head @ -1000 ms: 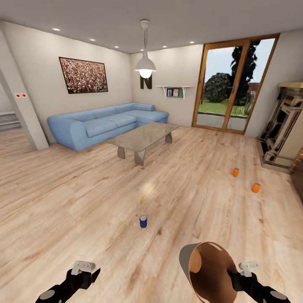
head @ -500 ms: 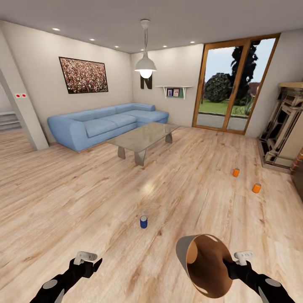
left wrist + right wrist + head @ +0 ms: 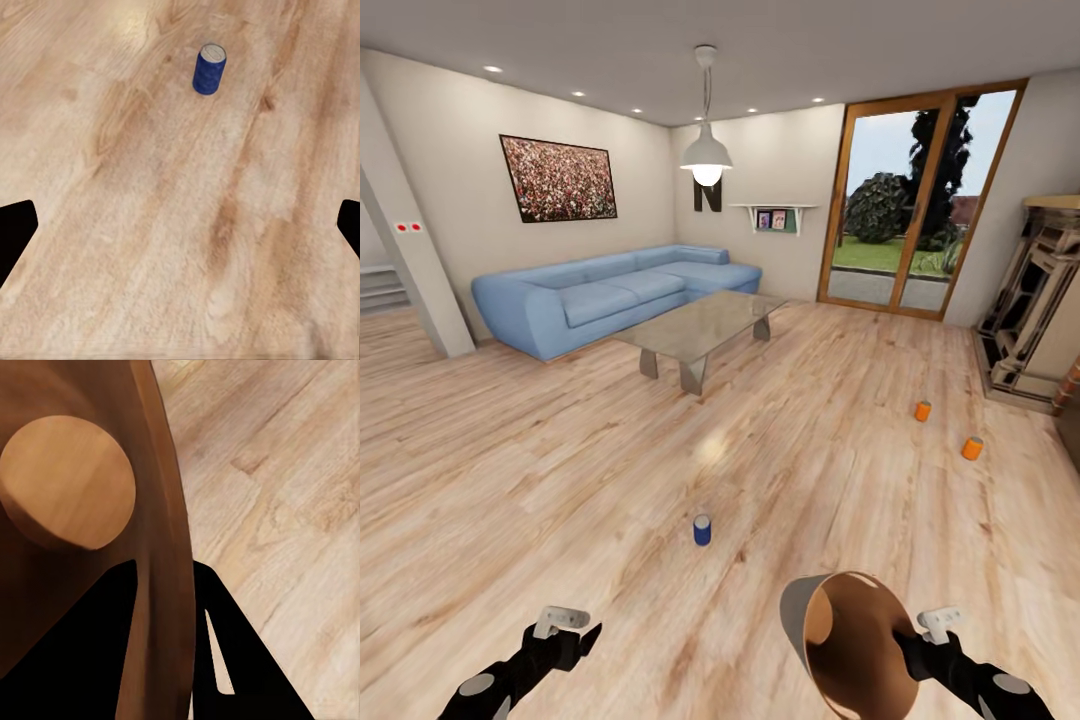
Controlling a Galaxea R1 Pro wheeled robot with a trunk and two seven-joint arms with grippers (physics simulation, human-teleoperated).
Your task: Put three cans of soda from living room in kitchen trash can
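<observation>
Ahead on floor: blue can (image 3: 702,530); right gripper (image 3: 916,642) clamps bin (image 3: 830,625).

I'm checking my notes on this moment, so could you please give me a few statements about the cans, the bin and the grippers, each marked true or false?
1. The blue can stands upright on the floor. True.
2. The right gripper holds the bin by its rim. True.
3. The left gripper is shut on the blue can. False: it is open and empty, with the can on the floor ahead of it.
4. An orange can lies inside the bin. False: the bin is empty; both orange cans stand on the floor.
5. All three cans rest on the glass table. False: all are on the floor.
</observation>
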